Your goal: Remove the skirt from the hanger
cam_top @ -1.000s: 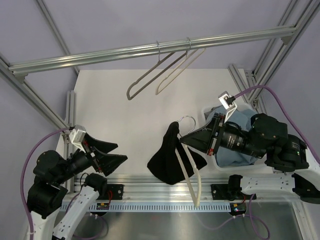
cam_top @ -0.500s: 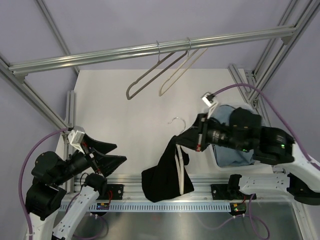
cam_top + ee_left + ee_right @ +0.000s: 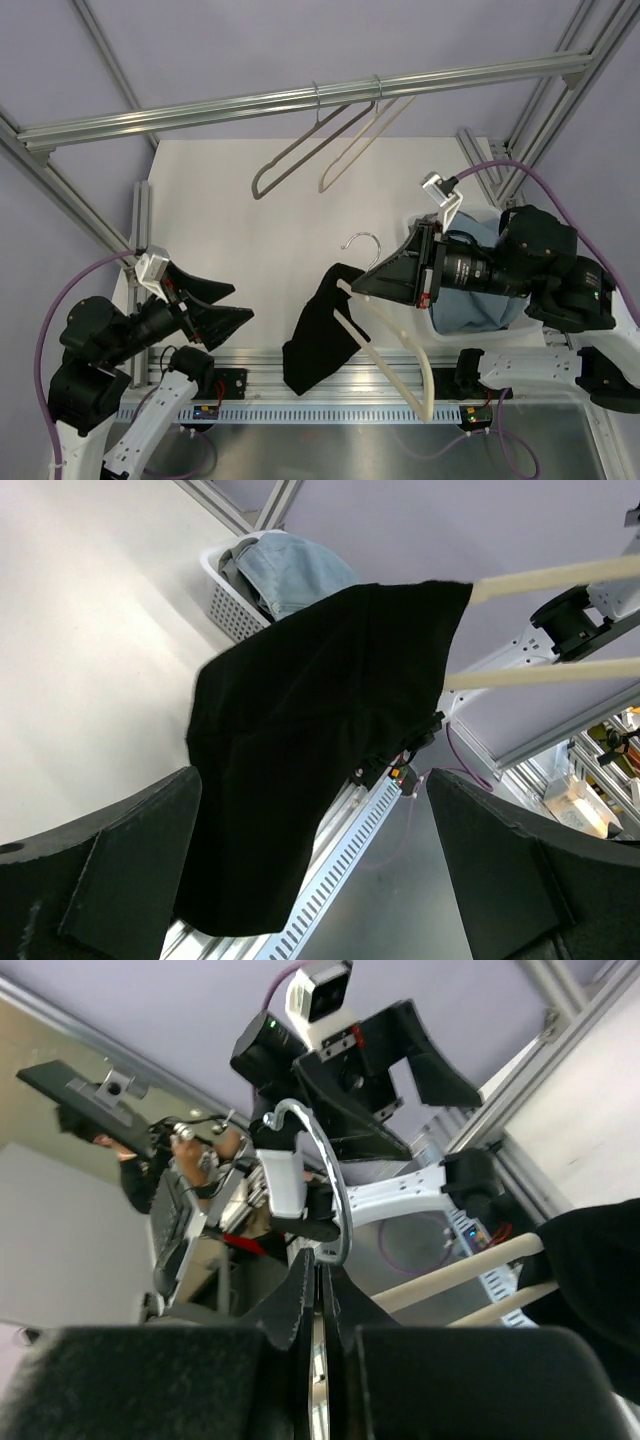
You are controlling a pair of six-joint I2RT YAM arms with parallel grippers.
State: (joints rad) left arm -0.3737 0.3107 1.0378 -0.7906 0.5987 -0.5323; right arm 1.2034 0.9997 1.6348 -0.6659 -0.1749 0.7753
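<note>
My right gripper (image 3: 365,284) is shut on the neck of a pale hanger (image 3: 388,352), just below its wire hook (image 3: 362,240), and holds it in the air over the near edge. In the right wrist view the jaws (image 3: 320,1272) pinch the wire under the hook (image 3: 327,1175). The dark skirt (image 3: 318,335) hangs bunched from the hanger's left end only; the rest of the hanger is bare. My left gripper (image 3: 242,303) stands open to the left of the skirt, apart from it. Its wrist view shows the skirt (image 3: 300,770) draped off the hanger arm (image 3: 560,575).
A grey hanger (image 3: 296,155) and a cream hanger (image 3: 358,142) hang from the overhead rail (image 3: 200,108) at the back. A white basket (image 3: 235,608) holding light blue jeans (image 3: 482,302) sits at the right, under my right arm. Frame posts stand at the corners.
My right gripper has swung the hanger round, so its long arm now points to the near right. The skirt has slid to the left end and hangs lower left. The left arm stayed put.
</note>
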